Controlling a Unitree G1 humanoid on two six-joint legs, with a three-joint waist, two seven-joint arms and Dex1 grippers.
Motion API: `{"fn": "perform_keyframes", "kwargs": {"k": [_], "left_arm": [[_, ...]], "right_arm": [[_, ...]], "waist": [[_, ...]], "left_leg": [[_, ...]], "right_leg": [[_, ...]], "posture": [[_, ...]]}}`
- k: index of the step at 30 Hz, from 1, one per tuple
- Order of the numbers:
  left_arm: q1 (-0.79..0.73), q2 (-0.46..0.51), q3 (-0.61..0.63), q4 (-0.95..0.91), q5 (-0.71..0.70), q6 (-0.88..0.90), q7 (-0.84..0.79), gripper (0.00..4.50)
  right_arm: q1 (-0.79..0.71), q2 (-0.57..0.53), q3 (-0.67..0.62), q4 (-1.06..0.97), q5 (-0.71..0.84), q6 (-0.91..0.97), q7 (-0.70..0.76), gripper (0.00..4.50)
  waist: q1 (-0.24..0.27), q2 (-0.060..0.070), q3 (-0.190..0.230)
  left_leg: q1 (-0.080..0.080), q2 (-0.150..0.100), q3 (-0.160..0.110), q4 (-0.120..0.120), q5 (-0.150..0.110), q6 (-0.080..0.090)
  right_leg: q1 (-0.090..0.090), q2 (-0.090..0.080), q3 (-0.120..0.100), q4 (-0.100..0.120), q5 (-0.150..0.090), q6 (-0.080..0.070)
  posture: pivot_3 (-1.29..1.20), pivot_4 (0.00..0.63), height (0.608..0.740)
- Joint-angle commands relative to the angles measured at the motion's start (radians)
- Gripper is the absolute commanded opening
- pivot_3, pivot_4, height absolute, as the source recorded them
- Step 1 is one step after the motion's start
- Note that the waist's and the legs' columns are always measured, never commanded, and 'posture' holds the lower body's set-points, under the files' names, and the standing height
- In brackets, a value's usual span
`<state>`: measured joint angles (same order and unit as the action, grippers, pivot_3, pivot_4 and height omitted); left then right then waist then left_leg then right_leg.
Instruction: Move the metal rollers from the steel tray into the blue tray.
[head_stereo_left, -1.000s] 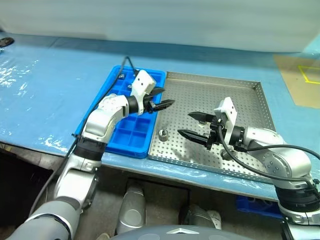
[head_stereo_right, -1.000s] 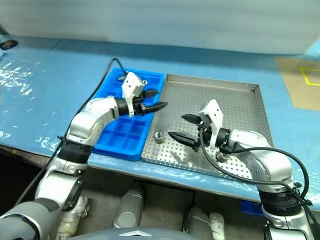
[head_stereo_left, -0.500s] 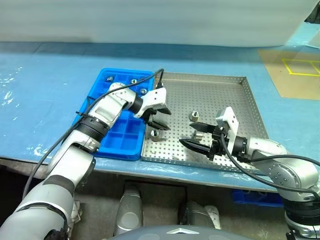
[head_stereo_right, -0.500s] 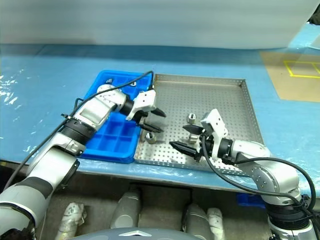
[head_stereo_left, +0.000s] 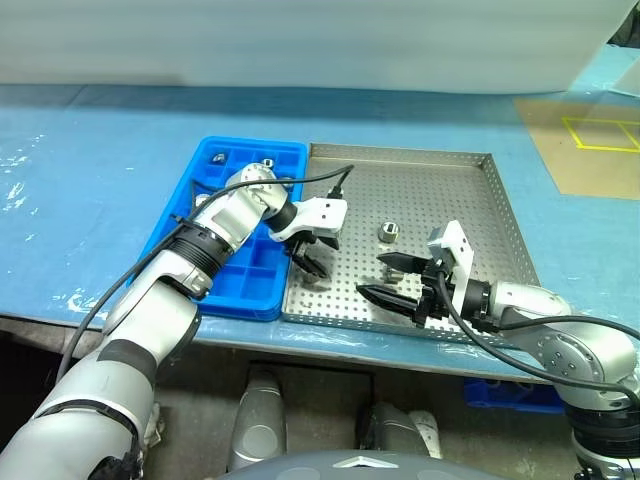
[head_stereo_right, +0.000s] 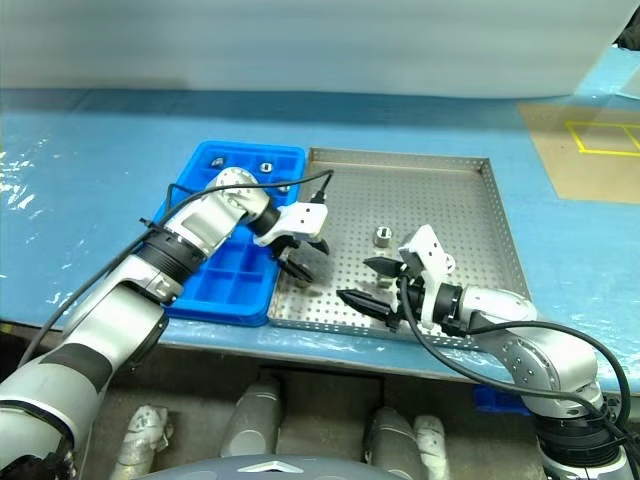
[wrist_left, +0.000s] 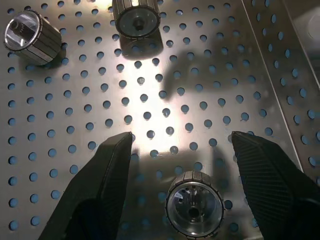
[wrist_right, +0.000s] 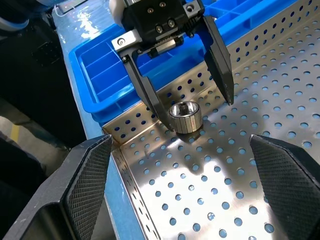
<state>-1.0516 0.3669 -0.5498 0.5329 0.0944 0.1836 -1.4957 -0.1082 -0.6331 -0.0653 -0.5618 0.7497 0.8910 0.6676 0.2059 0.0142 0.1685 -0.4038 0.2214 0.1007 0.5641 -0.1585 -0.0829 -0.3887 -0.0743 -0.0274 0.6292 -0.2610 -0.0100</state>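
At lower centre of the left wrist view, a metal roller (wrist_left: 194, 210) stands between the released left gripper (head_stereo_left: 309, 262) jaws; centre both, then clench. The right gripper (head_stereo_left: 391, 277) is released.

Even, bright overhead lighting. The steel tray (wrist_left: 150, 105) shows a warm glare patch on its perforated floor just above the nearest metal roller (wrist_left: 194, 210), with soft grey shadows beside it. The left pincer (wrist_left: 182, 150) fingers appear dark and slightly defocused. Plastic film on the desk (head_stereo_left: 60, 180) glints left of the tray.
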Motion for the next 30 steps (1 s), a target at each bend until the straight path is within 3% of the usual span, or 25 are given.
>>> {"fn": "perform_keyframes", "kwargs": {"k": [1, 14, 27, 30], "left_arm": [[-0.028, 0.016, -0.013, -0.005, 0.04, -0.008, -0.013, 3.31], [-0.008, 0.063, -0.053, -0.032, 0.149, -0.074, -0.044, 3.31], [0.003, 0.029, -0.116, 0.038, 0.226, -0.141, -0.035, 3.31], [-0.013, -0.025, -0.095, 0.137, 0.24, -0.157, 0.072, 2.76]], "right_arm": [[-0.005, 0.006, 0.0, -0.034, 0.018, -0.004, -0.012, 4.5], [-0.023, 0.027, 0.025, -0.013, -0.007, -0.034, -0.031, 4.5], [-0.049, 0.079, 0.032, -0.002, -0.058, -0.093, -0.081, 4.5], [-0.059, 0.093, 0.025, 0.004, -0.067, -0.11, -0.09, 4.5]], "waist": [[0.0, 0.0, 0.0], [0.0, 0.0, 0.0], [-0.004, 0.0, 0.0], [-0.003, 0.0, 0.0]], "left_leg": [[0.0, 0.0, 0.0, 0.0, 0.0, 0.0], [0.0, 0.0, 0.0, 0.0, 0.0, 0.0], [0.004, 0.0, 0.001, 0.0, 0.001, 0.001], [0.005, 0.0, 0.001, 0.0, 0.001, 0.0]], "right_leg": [[0.0, 0.0, 0.0, 0.0, 0.0, 0.0], [0.0, 0.0, 0.0, 0.001, 0.0, 0.0], [0.0, 0.0, 0.001, 0.006, -0.001, -0.001], [0.0, 0.0, 0.001, 0.007, -0.001, -0.002]], "posture": [[0.13, 0.15, 0.74], [0.14, 0.15, 0.74], [0.14, 0.15, 0.74], [0.14, 0.15, 0.74]]}}
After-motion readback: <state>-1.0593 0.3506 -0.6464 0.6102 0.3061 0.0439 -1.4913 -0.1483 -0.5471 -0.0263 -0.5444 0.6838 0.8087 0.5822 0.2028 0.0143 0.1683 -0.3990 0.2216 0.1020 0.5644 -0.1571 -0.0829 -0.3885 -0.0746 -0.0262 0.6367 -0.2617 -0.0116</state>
